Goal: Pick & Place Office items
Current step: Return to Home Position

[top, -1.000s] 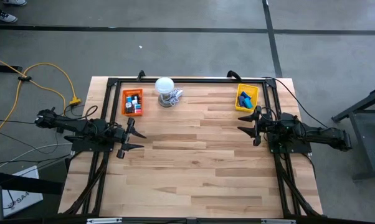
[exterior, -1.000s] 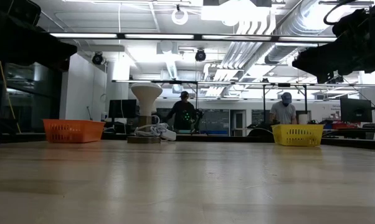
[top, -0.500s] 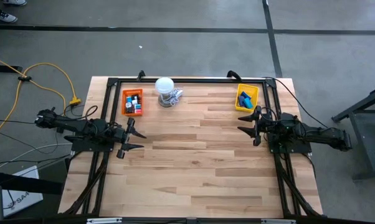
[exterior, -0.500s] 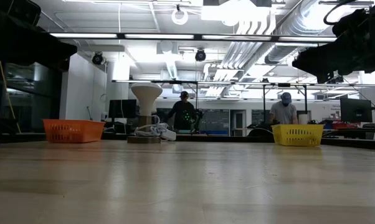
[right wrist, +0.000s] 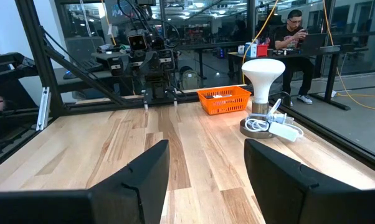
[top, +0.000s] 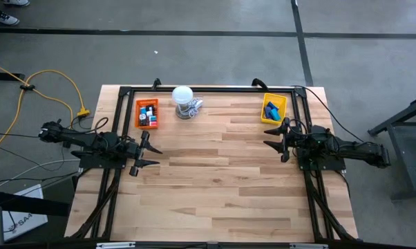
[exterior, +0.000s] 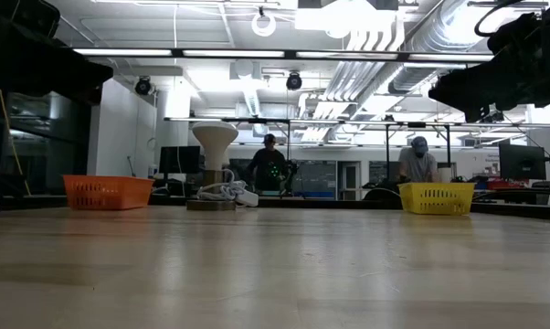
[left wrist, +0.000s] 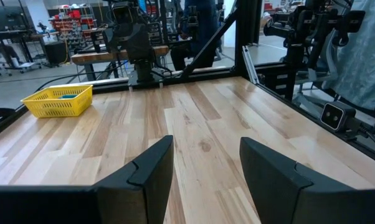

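Left end effector (top: 144, 152): fingers partly open, gripping nothing, parked low at the left edge of the worktop (top: 215, 173); I judged my carrying done.
Right end effector (top: 277, 138): equally open and unladen, at the right edge, near the yellow tray (exterior: 437, 198).
Office items (top: 147, 114): sorted, red, black and white bits in the orange tray (exterior: 107, 192), blue pieces in the yellow.
Trays: both along the far edge, well apart.

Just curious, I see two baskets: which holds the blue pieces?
The yellow basket: blue blocks lie in it, while the orange basket holds red, black and white bits.
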